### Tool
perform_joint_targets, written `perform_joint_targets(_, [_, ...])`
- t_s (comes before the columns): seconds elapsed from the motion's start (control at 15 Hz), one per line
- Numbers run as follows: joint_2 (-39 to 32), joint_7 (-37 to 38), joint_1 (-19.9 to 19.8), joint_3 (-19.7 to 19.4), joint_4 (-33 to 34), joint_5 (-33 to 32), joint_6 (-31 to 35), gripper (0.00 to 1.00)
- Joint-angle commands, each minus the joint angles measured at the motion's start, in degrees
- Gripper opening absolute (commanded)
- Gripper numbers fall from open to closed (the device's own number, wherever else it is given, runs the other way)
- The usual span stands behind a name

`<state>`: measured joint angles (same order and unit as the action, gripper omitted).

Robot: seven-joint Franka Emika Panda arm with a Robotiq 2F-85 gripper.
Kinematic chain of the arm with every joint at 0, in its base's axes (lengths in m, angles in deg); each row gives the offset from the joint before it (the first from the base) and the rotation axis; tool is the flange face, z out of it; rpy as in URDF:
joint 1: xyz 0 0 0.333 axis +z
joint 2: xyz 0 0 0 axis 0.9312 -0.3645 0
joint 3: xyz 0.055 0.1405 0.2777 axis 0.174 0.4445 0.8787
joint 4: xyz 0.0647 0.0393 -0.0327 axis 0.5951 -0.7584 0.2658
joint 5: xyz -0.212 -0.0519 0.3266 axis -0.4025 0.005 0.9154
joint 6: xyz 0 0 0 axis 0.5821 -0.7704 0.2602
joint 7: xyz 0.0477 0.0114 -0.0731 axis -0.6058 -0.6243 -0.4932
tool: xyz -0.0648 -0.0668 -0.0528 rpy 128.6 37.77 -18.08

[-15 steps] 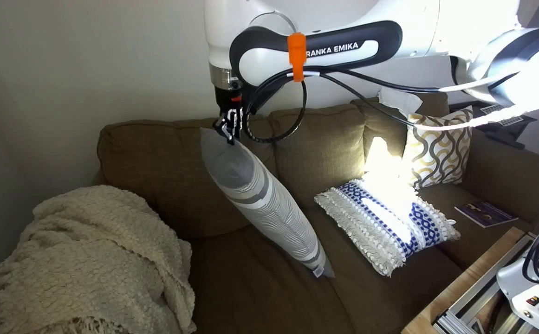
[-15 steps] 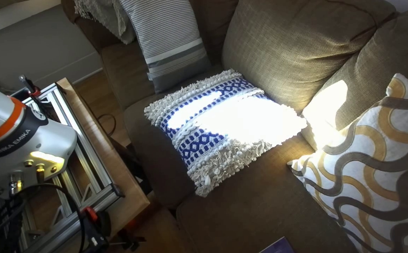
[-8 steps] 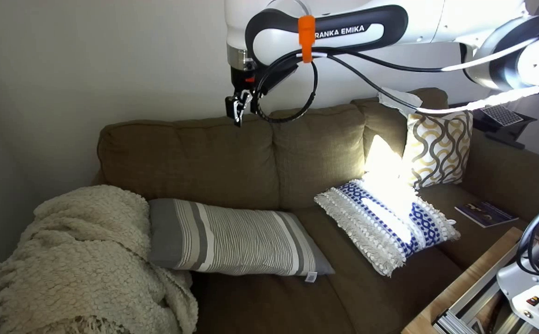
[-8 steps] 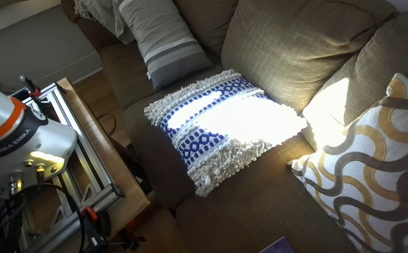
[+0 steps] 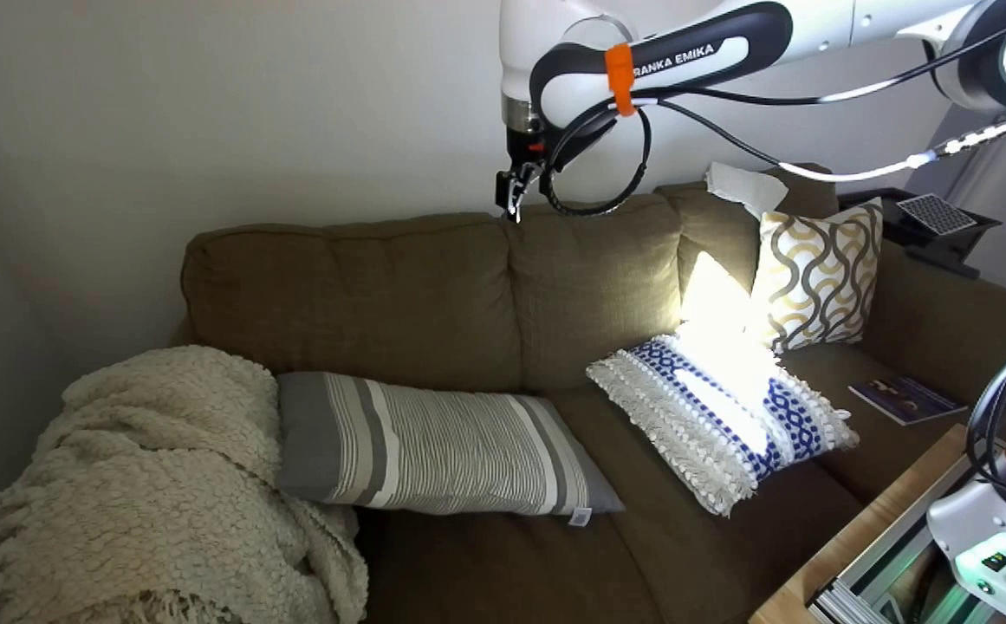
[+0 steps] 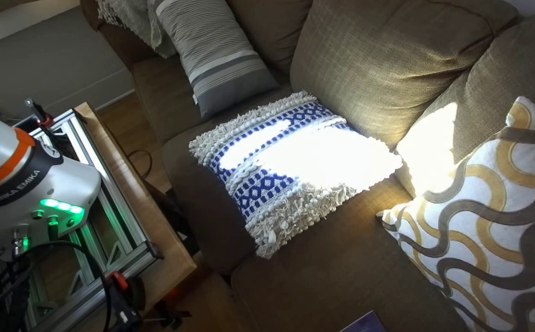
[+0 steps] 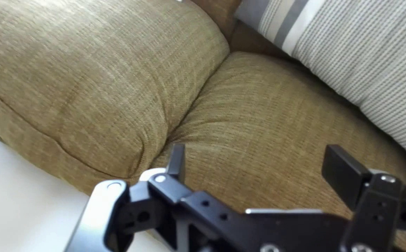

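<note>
My gripper (image 7: 253,159) stands wide open in the wrist view, its two dark fingers (image 7: 344,175) far apart with nothing between them. Behind them lie the brown sofa back cushions (image 7: 276,115). In an exterior view the gripper (image 5: 509,215) hangs in front of the top edge of the sofa back. A grey and white striped pillow (image 5: 459,451) lies on the seat, its left end against the cream blanket (image 5: 165,485). That pillow (image 7: 374,63) also shows at the upper right of the wrist view, apart from the fingers.
A blue and white fringed pillow (image 5: 684,416), partly in glaring sunlight, lies right of the striped one. Farther right are a wavy-patterned pillow (image 5: 819,277) and a book (image 5: 907,399). The robot base (image 6: 41,184) stands on a wooden table (image 6: 170,258) before the sofa.
The gripper has opened and let go of the striped pillow, which fell from its raised, tilted pose onto the seat. The arm has moved up and to the right in the exterior view.
</note>
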<state>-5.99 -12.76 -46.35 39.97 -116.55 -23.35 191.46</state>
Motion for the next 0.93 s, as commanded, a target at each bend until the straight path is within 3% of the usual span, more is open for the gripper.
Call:
perform_joint_targets(0.0, [7.7, 0.6, -2.1, -1.9, -13.9, -4.1, 4.0, 1.0])
perform_joint_targets(0.33, [13.3, 9.6, -4.0, -6.5, -26.8, -7.5, 7.5, 1.0])
perform_joint_targets(0.4, [8.5, 5.5, -3.1, -5.4, -18.2, -7.0, 3.9, 1.0])
perform_joint_targets(0.6, [10.9, 7.9, -4.6, -6.0, -23.3, -7.1, 6.1, 1.0])
perform_joint_targets(0.87, [11.6, 8.6, -4.4, -5.9, -24.0, -7.1, 6.1, 1.0])
